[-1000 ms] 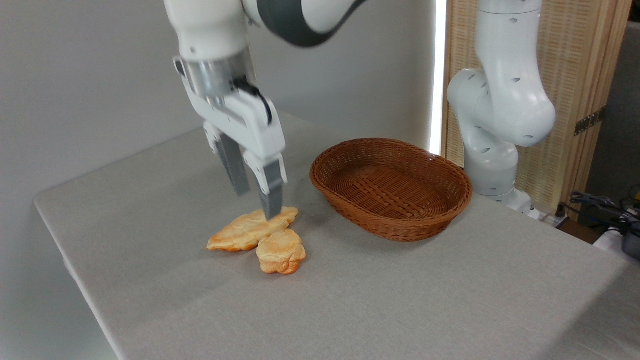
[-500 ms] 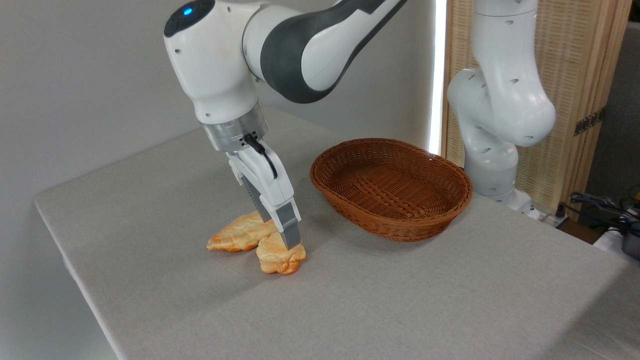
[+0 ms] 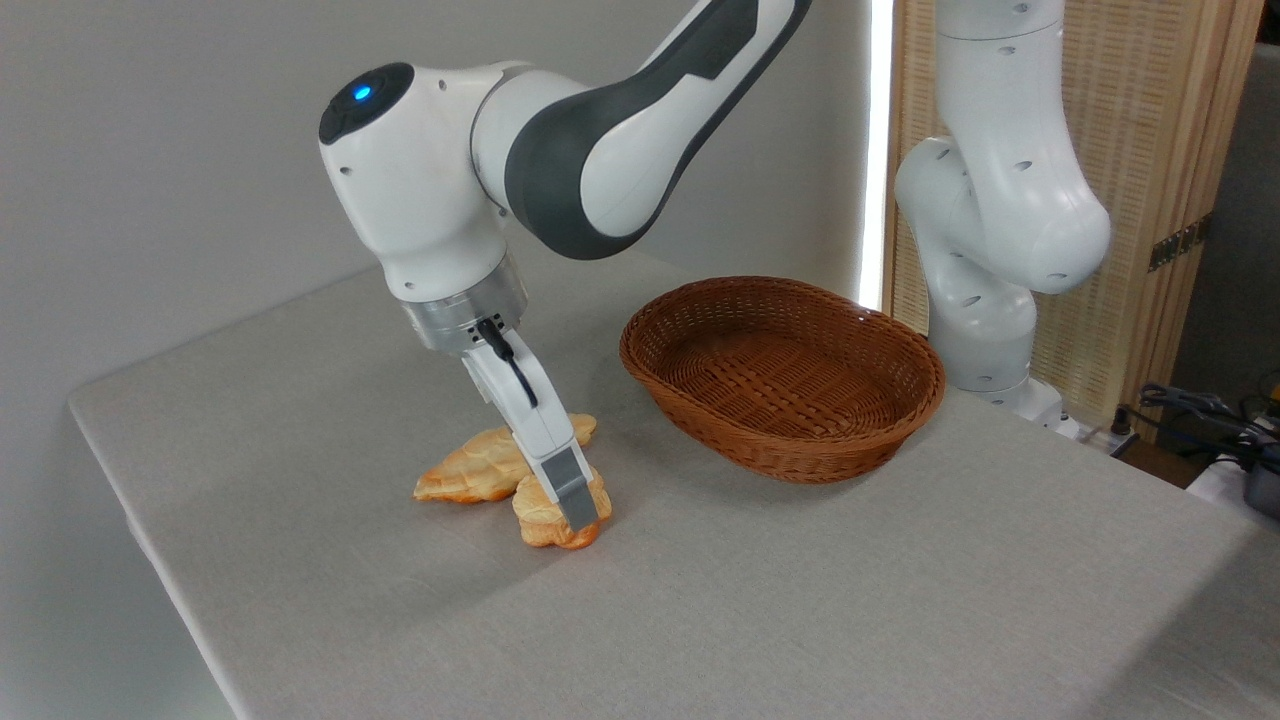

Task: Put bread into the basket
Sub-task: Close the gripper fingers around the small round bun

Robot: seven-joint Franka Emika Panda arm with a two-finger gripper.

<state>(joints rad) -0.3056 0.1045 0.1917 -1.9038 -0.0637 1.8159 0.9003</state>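
On the left half of the grey cloth-covered table [image 3: 850, 600]:

Item 1. Braided loaf [image 3: 470, 470], long and flat, golden-orange with a pale top. Lies on the cloth, its right end reaching behind the gripper housing. Touches the bun at its lower right edge.

Item 2. Bread [image 3: 545, 515], a small lumpy bun with orange crust and a paler top. Rests on the table just in front of and to the right of the loaf, well apart from the basket. Partly covered by the gripper.

Item 3. Gripper [image 3: 575, 515], white housing with grey fingers, tilted so that it slopes down to the right. One grey finger [image 3: 568, 490] is seen edge-on, in front of the bun with its tip close to the cloth. The other finger is hidden behind it; the width of the gap and whether the bun is clamped cannot be told from this view.

Item 4. Arm wrist, white with a dark grey band and a lit blue dot, directly above the gripper.

Item 5. Basket [image 3: 690, 400], oval, brown woven wicker, low flared sides. Stands right of centre on the table, nothing inside.

Item 6. Arm base column [image 3: 985, 330], white, at the table's far right edge behind the basket.

Item 7. Slatted wooden panel [image 3: 1150, 120], behind the column.
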